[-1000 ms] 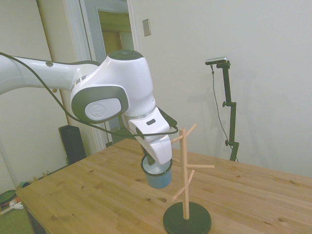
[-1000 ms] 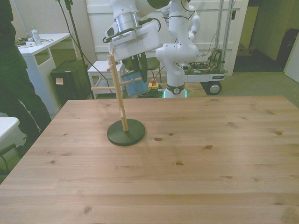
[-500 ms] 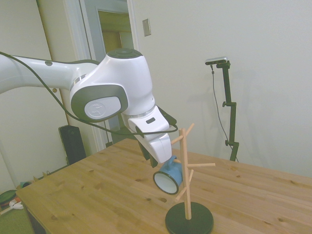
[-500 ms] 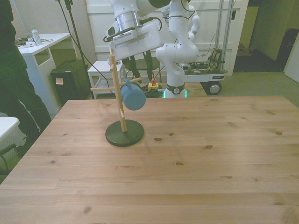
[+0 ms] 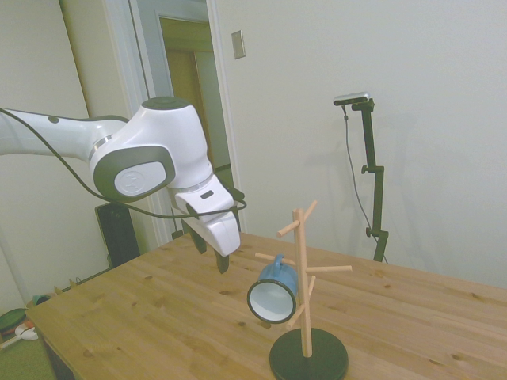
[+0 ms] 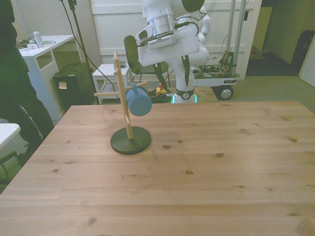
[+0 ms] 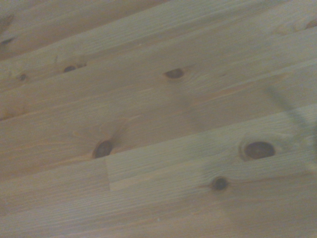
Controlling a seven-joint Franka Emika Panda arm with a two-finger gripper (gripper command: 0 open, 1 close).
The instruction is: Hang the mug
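- Above the table (image 6: 206, 162), the gripper (image 6: 172, 69) hangs in the air with nothing in it, its dark fingers (image 5: 223, 261) pointing down; in the front view they stand well apart.
- Beside it, toward the front view's left, the mug (image 6: 138, 102) hangs on the peg stand (image 6: 129, 137), clear of the fingers.
- A short upward-slanting peg (image 6: 142, 84) carries the mug by its handle; the blue body tips sideways, off the table.
- From the side view, the mug's (image 5: 274, 291) white inside and dark rim face the camera, with the stand's (image 5: 304, 348) post just to its right.
- The stand's round dark base (image 5: 309, 365) sits flat on the boards, near the table's edge on the front view's left.
- Wrist view: only knotty wooden boards (image 7: 148, 148), somewhat blurred.
- At the front view's left edge, a person (image 6: 15, 88) in dark clothes stands beside the table.
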